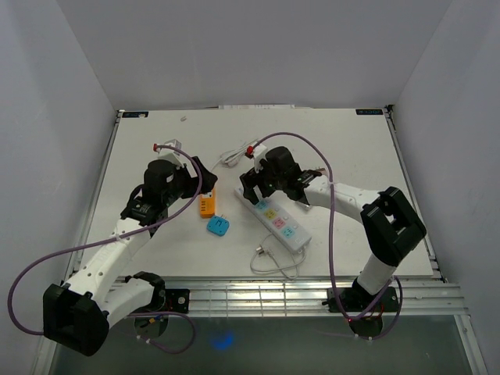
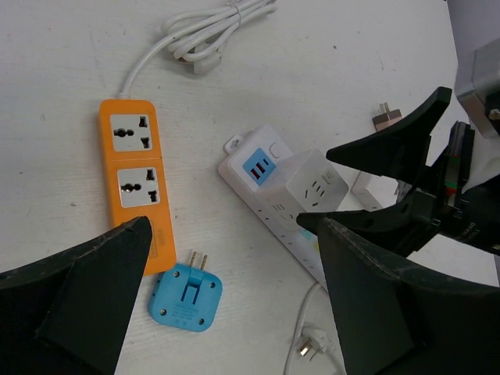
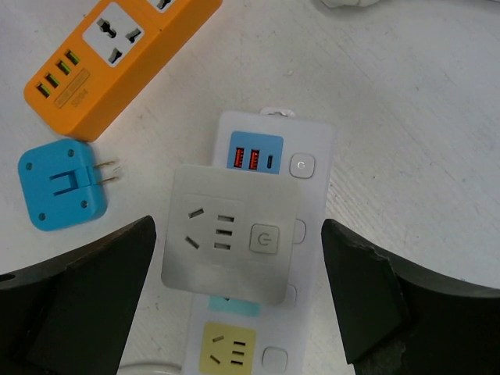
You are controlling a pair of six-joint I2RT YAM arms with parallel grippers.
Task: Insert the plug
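A white square plug with its own socket face and button sits on top of the white power strip, over the socket just below the USB ports. My right gripper is open. Its fingers stand on either side of this plug with a gap on each side. A blue flat plug lies on the table with its two prongs toward the white power strip. My left gripper is open and empty, hovering above the back end of the orange strip.
A loose white cable with a plug lies near the front edge by the white strip. A bundled white cord lies behind the orange strip. A small brown plug rests beyond the white strip. Walls surround the table.
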